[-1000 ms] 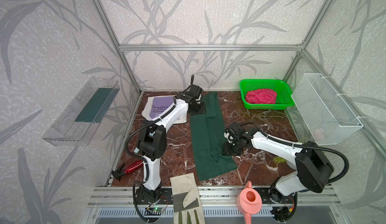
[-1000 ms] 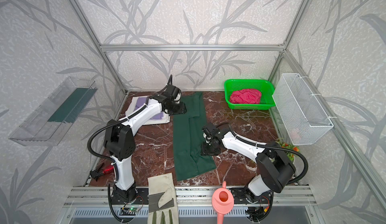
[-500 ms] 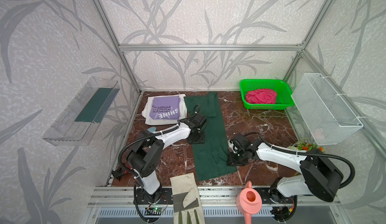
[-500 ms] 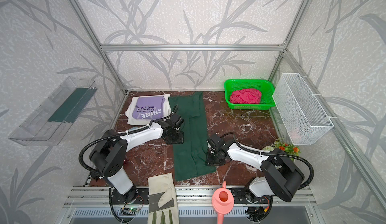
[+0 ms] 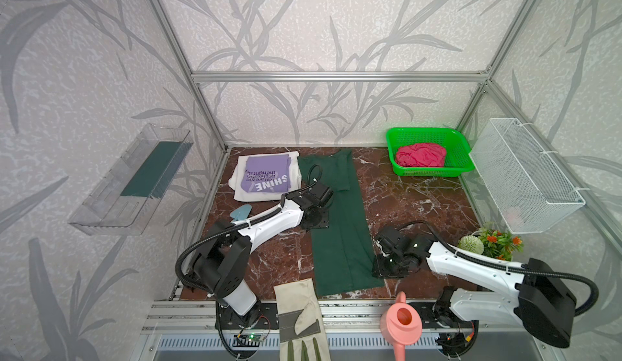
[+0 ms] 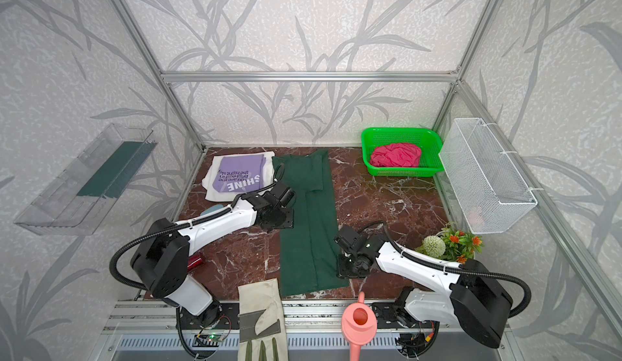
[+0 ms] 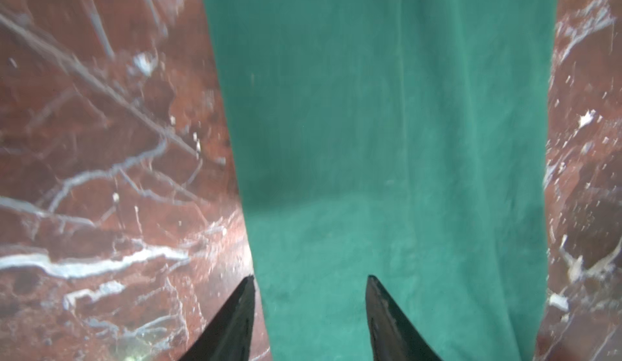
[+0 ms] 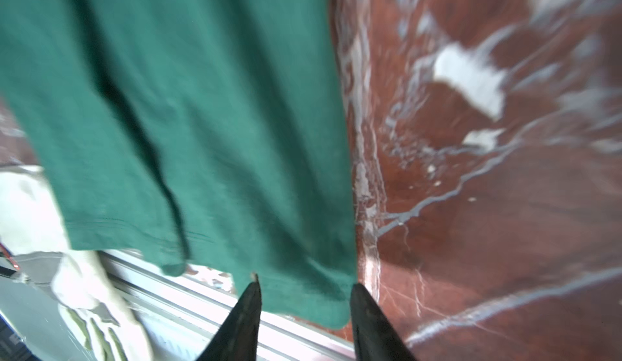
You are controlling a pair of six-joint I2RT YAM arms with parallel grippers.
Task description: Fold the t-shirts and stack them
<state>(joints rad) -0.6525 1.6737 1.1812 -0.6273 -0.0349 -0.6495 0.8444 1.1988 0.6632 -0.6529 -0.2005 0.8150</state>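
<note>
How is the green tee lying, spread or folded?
Folded lengthwise, not crosswise: the green tee lies flat on the table as one long narrow strip, no sleeve sticking out.

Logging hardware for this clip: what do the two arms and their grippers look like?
The left arm and right arm have white link shells, black joint housings and a black ribbed cable hose looping outside. The left gripper and right gripper each end in two slim black fingers tapering to points.
</note>
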